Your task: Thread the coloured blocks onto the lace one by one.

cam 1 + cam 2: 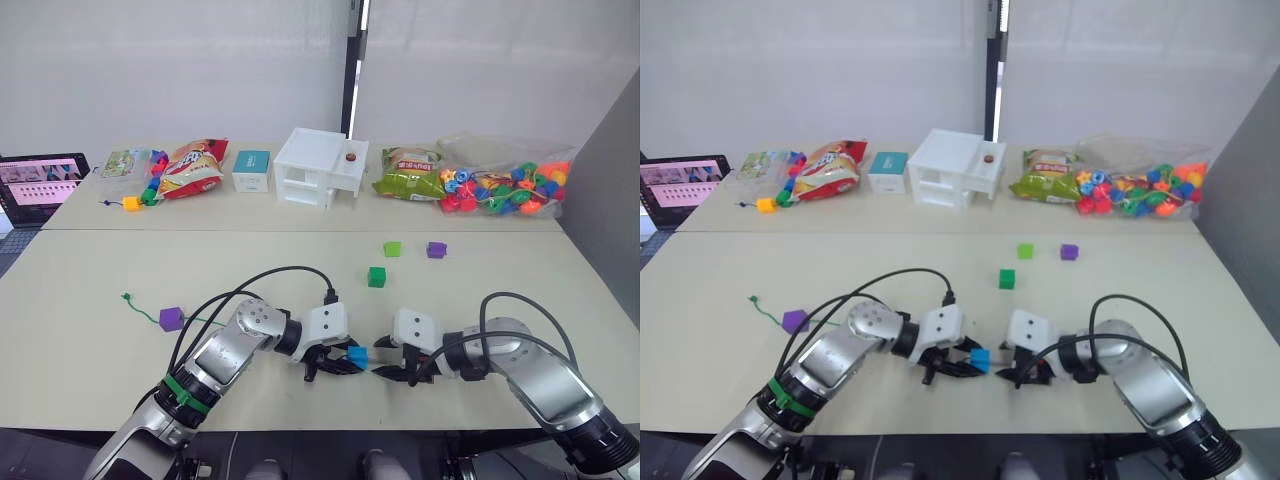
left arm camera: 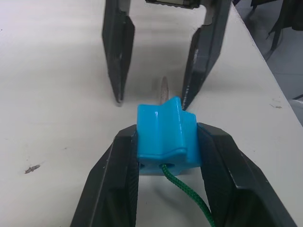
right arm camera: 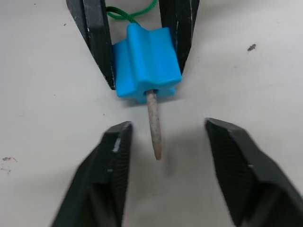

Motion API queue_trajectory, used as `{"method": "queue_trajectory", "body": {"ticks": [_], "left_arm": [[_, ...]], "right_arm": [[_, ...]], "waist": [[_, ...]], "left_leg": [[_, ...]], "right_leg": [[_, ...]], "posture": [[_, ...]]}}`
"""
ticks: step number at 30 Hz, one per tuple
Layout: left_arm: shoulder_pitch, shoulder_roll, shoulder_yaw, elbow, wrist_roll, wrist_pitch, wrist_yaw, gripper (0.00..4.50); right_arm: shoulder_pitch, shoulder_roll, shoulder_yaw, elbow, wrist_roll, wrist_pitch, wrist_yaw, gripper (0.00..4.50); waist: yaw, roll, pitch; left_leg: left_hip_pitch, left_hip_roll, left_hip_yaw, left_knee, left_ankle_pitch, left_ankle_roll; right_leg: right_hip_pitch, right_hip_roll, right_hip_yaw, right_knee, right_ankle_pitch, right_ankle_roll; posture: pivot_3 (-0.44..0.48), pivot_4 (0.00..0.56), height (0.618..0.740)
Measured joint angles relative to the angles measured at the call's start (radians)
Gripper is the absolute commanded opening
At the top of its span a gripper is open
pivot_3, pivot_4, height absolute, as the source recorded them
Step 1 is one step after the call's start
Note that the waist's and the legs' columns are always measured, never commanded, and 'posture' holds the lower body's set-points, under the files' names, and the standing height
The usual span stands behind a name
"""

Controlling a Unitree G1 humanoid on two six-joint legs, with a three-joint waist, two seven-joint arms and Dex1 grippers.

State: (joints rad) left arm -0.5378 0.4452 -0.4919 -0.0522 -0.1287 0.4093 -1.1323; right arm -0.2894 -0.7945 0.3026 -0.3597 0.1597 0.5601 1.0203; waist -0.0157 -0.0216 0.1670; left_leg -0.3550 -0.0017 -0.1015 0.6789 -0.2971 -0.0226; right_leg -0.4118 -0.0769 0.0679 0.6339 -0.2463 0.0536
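Observation:
My left gripper (image 1: 350, 360) is shut on a blue block (image 2: 165, 135) just above the table near its front edge. The green lace (image 1: 140, 308) enters the block's back hole, and its stiff grey tip (image 3: 154, 127) pokes out the front. My right gripper (image 3: 165, 125) faces it, open, with the tip lying between its fingertips and touching neither. To the left, the lace runs through a purple block (image 1: 171, 318). A dark green block (image 1: 376, 276), a light green block (image 1: 392, 248) and another purple block (image 1: 436, 249) lie loose farther back.
Along the far side of the table stand a white drawer unit (image 1: 320, 165), a teal box (image 1: 251, 170), snack bags (image 1: 193, 165), a bag of round beads (image 1: 505, 185) and a yellow cube on a dark cord (image 1: 131, 203). A laptop (image 1: 40, 185) sits at the far left.

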Motion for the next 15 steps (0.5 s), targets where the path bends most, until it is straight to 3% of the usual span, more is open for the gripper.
{"method": "queue_trajectory", "body": {"ticks": [4, 12, 15], "left_arm": [[-0.007, -0.002, 0.001, 0.005, 0.007, 0.000, -0.002, 1.29], [-0.030, 0.004, 0.005, 0.025, 0.010, 0.006, -0.019, 1.29], [-0.030, 0.055, 0.023, 0.016, -0.001, 0.017, -0.045, 1.29]], "right_arm": [[-0.003, -0.001, 0.002, 0.007, -0.001, -0.009, 0.009, 0.00], [-0.017, -0.020, 0.007, 0.016, -0.004, -0.052, 0.049, 0.00], [-0.023, -0.025, 0.006, 0.023, -0.003, -0.066, 0.064, 0.00]], "waist": [[0.000, 0.000, 0.000], [-0.001, 0.000, 0.000], [-0.006, 0.000, 0.000]], "left_leg": [[0.000, 0.000, 0.000, 0.000, 0.000, 0.000], [0.000, 0.000, 0.000, 0.000, 0.000, 0.000], [0.000, 0.000, 0.000, 0.000, 0.000, 0.000]], "right_leg": [[0.000, 0.000, 0.000, 0.000, 0.000, 0.000], [0.000, 0.000, 0.000, 0.001, 0.000, 0.000], [-0.001, 0.000, 0.000, 0.002, 0.000, 0.000]], "posture": [[0.000, 0.150, 0.740], [0.000, 0.150, 0.740], [0.000, 0.150, 0.740]]}}
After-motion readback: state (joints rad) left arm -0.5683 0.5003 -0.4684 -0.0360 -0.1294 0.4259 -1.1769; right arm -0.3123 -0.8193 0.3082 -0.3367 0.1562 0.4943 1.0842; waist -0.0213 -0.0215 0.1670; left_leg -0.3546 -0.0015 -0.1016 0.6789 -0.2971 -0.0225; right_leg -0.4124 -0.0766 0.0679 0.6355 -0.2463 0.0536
